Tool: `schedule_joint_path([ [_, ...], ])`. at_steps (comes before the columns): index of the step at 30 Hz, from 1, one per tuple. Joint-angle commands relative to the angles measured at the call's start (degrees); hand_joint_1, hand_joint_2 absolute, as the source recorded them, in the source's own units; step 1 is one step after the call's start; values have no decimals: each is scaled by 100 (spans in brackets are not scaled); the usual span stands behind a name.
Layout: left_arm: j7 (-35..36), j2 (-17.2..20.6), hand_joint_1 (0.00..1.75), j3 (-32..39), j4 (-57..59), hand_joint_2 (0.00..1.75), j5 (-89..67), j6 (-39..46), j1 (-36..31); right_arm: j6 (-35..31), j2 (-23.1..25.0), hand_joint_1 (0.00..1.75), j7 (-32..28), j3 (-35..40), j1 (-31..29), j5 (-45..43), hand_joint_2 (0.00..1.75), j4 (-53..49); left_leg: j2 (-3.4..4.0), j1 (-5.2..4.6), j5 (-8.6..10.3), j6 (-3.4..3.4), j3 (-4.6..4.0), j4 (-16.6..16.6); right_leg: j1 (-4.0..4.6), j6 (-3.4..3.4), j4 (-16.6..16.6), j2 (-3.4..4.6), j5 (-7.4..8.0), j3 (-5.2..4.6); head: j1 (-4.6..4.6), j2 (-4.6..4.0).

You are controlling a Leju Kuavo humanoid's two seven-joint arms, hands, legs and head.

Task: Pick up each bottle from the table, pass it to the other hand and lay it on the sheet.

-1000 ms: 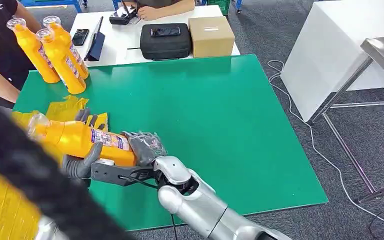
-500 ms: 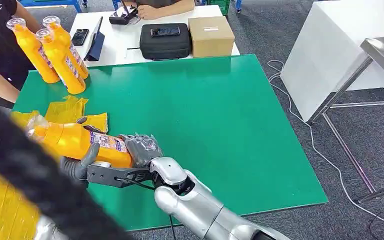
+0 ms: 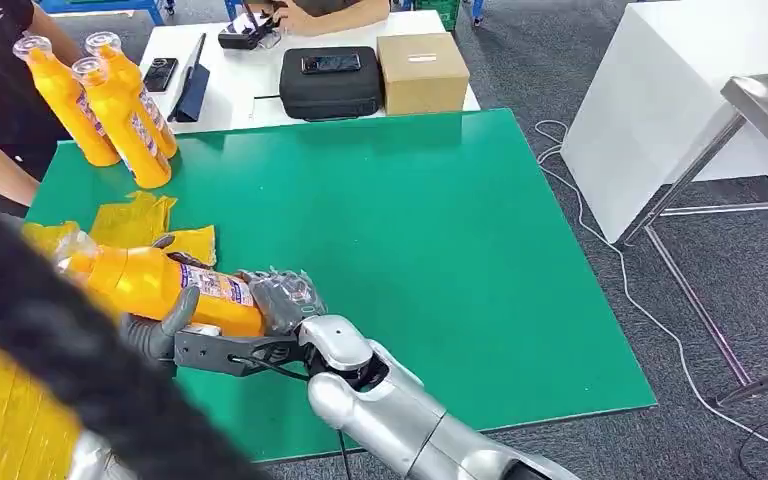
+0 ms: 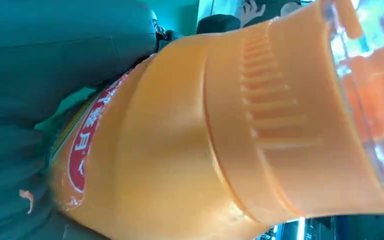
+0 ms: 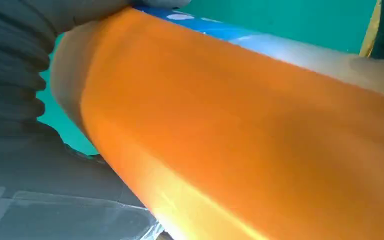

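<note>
bottle (image 3: 160,285): orange, lying sideways, held by both hands
right hand (image 3: 282,298): fingers wrapped round base
left hand (image 3: 160,330): thumb and fingers around body
label (image 4: 85,150): red, white writing, unreadable

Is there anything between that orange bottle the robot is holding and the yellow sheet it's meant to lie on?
Nothing visible blocks it. The orange bottle lies sideways in the right hand, with the left hand holding it too, just above the green table. The yellow sheet lies right beside, with bare yellow showing.
</note>
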Motion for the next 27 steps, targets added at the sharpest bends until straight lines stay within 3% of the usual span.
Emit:
schedule_joint_path([
  [1,36,-22,175,-256,185,175,-10,-67,-614,219,-64,175,-116,573,218,72,175,488,-27,8,-1,-8,12,-5,8,0,-11,-34,-7,24,0,0],
  [4,16,-12,175,-180,180,175,37,-38,-603,134,-126,175,-73,410,240,12,175,473,-29,7,0,-7,14,-8,7,1,-12,-37,-8,26,0,0],
  [6,-103,-3,175,116,3,175,91,112,-512,-357,-185,175,-69,-68,352,-187,175,325,-20,6,1,-4,8,-4,6,1,-9,-25,-4,16,0,0],
  [7,-117,26,175,250,-115,175,96,129,-451,-507,-238,143,-96,-226,362,-240,175,251,-28,8,0,-7,14,-7,8,1,-14,-36,-7,27,0,2],
  [8,-131,16,175,441,-237,175,109,160,-379,-752,-283,0,-233,-470,451,-374,175,30,-25,6,1,-5,12,-7,6,1,-12,-31,-6,22,0,0],
  [9,-132,17,175,649,-348,175,104,169,-328,-782,-367,0,-328,-707,522,-571,0,-223,-16,6,1,-4,3,-3,7,1,-9,-21,-3,11,0,0],
  [12,-165,60,175,1089,-573,175,87,224,-166,-962,-662,0,-561,-1161,841,-928,0,-1067,-18,8,-4,-6,7,-1,8,2,-9,-25,-7,19,2,0],
  [16,-17,52,175,1045,-354,175,145,45,-117,-994,-855,0,-532,-1667,1236,-1445,0,-1510,-16,2,0,-3,4,-4,2,2,-7,-21,-4,13,2,2],
  [27,-91,165,175,1115,-541,175,-164,324,107,-1098,-1031,0,-610,-2277,1463,-1655,0,-1469,-14,-1,-3,-5,8,-6,-1,0,-6,-20,-7,16,2,2],
])
